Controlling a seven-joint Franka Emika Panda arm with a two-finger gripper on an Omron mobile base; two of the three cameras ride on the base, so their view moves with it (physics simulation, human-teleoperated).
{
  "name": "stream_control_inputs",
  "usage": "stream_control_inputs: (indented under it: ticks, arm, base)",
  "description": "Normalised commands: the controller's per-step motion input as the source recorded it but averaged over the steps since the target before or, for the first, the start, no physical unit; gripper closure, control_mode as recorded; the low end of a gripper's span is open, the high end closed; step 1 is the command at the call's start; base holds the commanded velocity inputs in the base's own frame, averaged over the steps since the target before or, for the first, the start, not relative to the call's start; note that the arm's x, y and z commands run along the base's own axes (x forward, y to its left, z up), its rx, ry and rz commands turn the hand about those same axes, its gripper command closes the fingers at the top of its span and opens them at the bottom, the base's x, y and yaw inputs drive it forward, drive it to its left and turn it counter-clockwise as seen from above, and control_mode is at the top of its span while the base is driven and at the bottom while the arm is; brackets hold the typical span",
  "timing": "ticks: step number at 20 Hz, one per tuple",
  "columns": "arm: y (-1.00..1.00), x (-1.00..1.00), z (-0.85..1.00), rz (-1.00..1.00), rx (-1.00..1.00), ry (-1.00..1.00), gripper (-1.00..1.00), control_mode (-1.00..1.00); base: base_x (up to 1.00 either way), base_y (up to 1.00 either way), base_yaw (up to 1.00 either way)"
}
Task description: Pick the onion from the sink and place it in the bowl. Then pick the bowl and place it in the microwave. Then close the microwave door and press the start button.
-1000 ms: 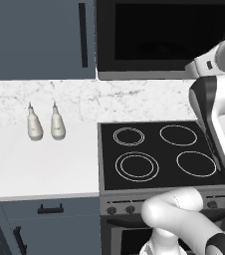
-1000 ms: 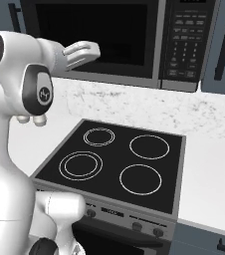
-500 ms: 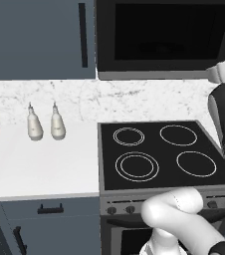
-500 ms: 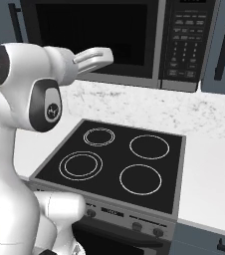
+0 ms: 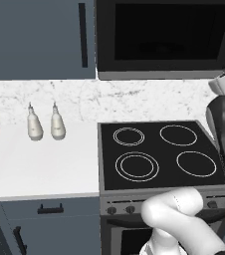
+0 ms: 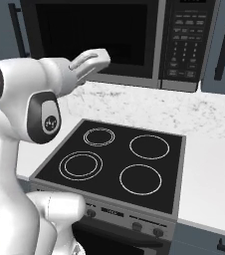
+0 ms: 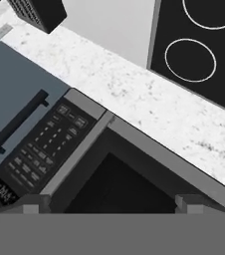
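The white arm rears up on the left of the right base view, big elbow joint high, forearm [image 6: 84, 63] angled up and away toward the microwave [image 6: 119, 40]. In the left base view its links [image 5: 224, 129] climb the right edge beside the stovetop [image 5: 157, 154]. The hand view looks rolled over, and the gripper [image 7: 112, 203] sits at its bottom with two grey fingertips [image 7: 32, 204] well apart, jaws wide and nothing between them.

The microwave hangs on the wall above the stovetop, black with a grey frame, and its door [image 5: 167, 37] lies flush across the front, the dark glass window showing nothing inside. From the hand camera, that window [image 7: 119, 189] sits just ahead of the fingertips, with the keypad panel [image 7: 42, 149] beside it, rows of small pale buttons. Blue-grey cabinets [image 5: 35, 37] flank it. On the marbled counter [image 5: 40, 159], two pale bottles [image 5: 35, 124] [image 5: 57, 124] stand side by side, left of the four-ring stovetop.
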Motion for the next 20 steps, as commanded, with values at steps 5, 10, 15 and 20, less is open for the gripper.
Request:
stream_control_inputs:
  ticks: [5, 10, 15, 20]
  arm:
    - [-0.07, -0.1, 0.19, 0.0, -0.31, 0.32, -1.0, -1.0]
    - [-0.07, -0.08, 0.02, 0.0, -0.4, 0.46, -1.0, -1.0]
    - [-0.3, -0.47, 0.01, 0.03, -0.36, 0.25, -1.0, -1.0]
    - [-0.25, -0.76, -0.1, 0.0, 0.05, -0.09, -1.0, -1.0]
  base:
    - [0.0, 0.0, 0.0]
    - [0.0, 0.0, 0.0]
    - [0.0, 0.0, 0.0]
    - [0.0, 0.0, 0.0]
